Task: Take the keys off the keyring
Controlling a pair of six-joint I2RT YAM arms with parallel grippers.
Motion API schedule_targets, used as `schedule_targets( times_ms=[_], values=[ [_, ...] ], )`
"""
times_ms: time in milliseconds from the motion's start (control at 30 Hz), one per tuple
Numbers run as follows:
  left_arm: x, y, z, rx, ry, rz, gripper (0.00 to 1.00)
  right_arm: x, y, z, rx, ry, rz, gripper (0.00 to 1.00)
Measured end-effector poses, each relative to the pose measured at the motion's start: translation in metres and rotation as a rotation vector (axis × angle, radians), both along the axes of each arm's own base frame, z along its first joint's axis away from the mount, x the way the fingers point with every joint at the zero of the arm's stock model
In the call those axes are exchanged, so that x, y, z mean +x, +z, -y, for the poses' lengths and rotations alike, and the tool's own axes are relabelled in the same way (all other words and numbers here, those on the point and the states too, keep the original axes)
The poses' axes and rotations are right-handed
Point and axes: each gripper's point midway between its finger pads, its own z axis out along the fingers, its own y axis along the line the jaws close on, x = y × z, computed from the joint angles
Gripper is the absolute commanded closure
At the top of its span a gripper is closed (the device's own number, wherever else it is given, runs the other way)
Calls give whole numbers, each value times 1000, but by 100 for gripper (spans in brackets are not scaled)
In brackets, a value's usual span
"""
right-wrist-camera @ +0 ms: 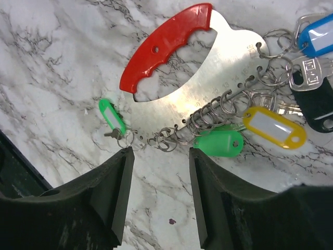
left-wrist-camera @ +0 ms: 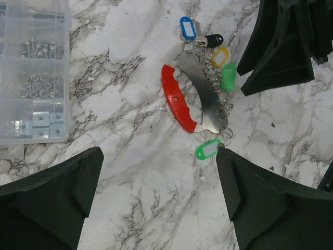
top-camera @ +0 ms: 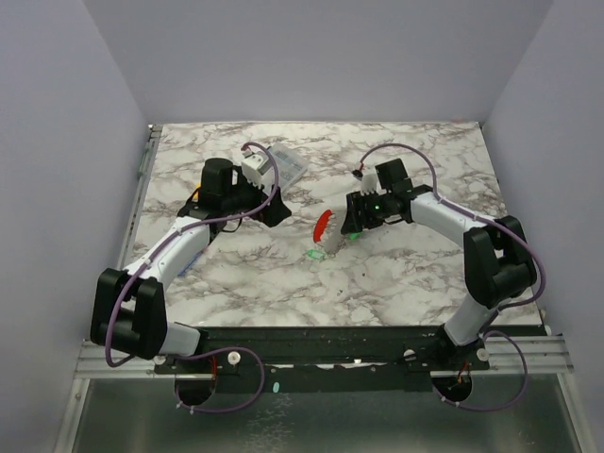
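Nothing removed yet; both grippers empty.
The keyring (right-wrist-camera: 208, 83), a red-gripped steel plate edged with small split rings (right-wrist-camera: 208, 117), lies on the marble table (top-camera: 396, 274) between the arms; its tagged keys (right-wrist-camera: 273, 127) all look attached; right gripper (right-wrist-camera: 158, 156) hovers spread beside the rings; left gripper (left-wrist-camera: 158, 161) spread, grasping nothing; every removal remains.

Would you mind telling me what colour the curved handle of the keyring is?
Red; the handle shows best in the right wrist view.
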Motion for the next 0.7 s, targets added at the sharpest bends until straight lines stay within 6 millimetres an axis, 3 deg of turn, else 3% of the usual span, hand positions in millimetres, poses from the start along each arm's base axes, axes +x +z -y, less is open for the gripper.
schedule_targets(
  times_ms=[233, 367, 700],
  values=[
    [18, 7, 8, -48, 51, 32, 1, -9, -13, -4, -42, 122, 39, 49],
    [28, 14, 14, -110, 77, 32, 1, -12, -17, -10, -63, 242, 75, 43],
    [31, 19, 18, -160, 96, 23, 1, -13, -42, -10, -159, 448, 149, 40]
  ],
)
